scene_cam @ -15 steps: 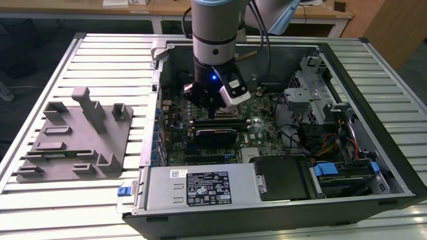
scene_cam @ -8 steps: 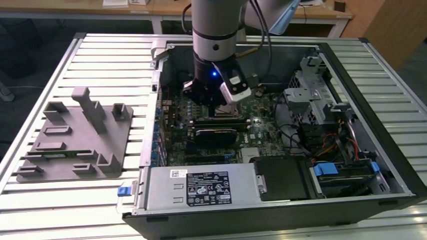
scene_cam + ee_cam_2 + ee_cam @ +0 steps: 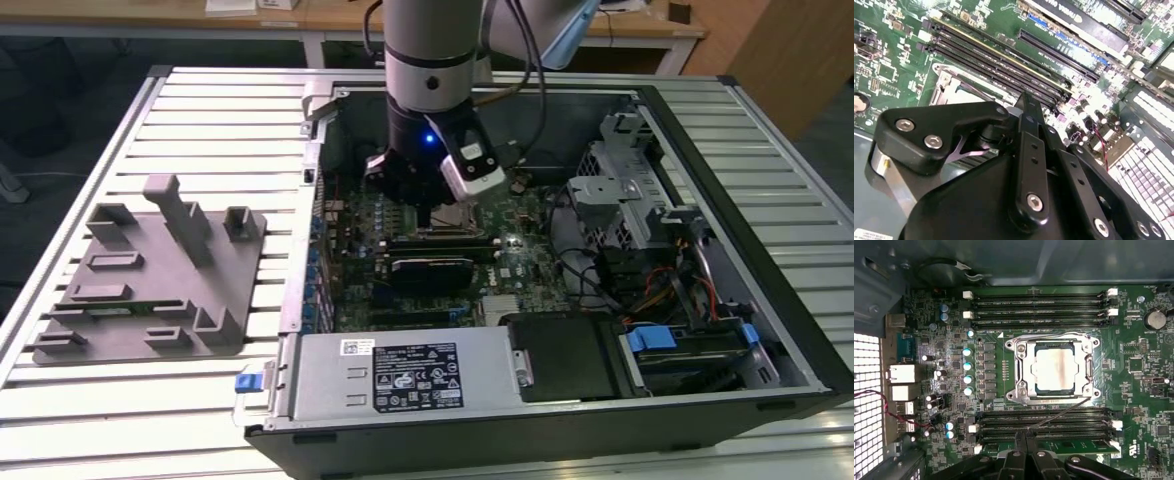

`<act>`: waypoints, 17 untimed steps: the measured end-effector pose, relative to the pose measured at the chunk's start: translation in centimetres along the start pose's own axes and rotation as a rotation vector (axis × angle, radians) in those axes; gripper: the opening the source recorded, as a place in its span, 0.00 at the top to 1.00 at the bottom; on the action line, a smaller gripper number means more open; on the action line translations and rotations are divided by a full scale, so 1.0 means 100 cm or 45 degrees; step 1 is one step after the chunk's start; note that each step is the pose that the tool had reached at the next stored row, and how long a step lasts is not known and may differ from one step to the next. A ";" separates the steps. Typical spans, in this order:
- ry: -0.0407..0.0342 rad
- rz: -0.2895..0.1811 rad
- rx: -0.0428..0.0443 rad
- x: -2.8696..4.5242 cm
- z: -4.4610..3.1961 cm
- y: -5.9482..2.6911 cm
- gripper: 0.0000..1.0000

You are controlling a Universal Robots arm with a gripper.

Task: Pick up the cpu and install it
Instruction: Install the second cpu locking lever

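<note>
Cpu (image 3: 1055, 369) seated in socket: light, rigid, fragile, edge-grip only; gripper (image 3: 1025, 436) fingers together, holding nothing.

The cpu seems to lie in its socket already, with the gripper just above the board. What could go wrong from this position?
1. The socket's thin metal lever lies slanted across the memory slots, near the gripper; a small move might catch it.
2. The cpu appears seated, but the socket frame does not look clamped, so a bump could shift the chip.
3. The gripper hangs low over the motherboard; going lower may hit components.
</note>
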State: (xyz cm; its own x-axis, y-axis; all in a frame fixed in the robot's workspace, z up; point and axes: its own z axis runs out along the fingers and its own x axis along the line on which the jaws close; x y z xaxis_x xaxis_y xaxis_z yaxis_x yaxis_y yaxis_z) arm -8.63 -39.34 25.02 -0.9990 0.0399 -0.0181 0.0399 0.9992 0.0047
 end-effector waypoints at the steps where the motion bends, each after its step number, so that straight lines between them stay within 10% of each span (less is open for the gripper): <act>1: 0.0000 0.000 0.000 0.0000 -0.0011 0.0000 0.89; 17: 0.0000 0.000 0.000 -0.0064 0.0010 0.0078 0.89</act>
State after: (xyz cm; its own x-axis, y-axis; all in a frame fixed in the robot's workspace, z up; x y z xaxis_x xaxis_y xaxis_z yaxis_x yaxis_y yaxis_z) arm -7.96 -38.58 24.93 -0.9990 0.0399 -0.0181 0.0398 0.9992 0.0046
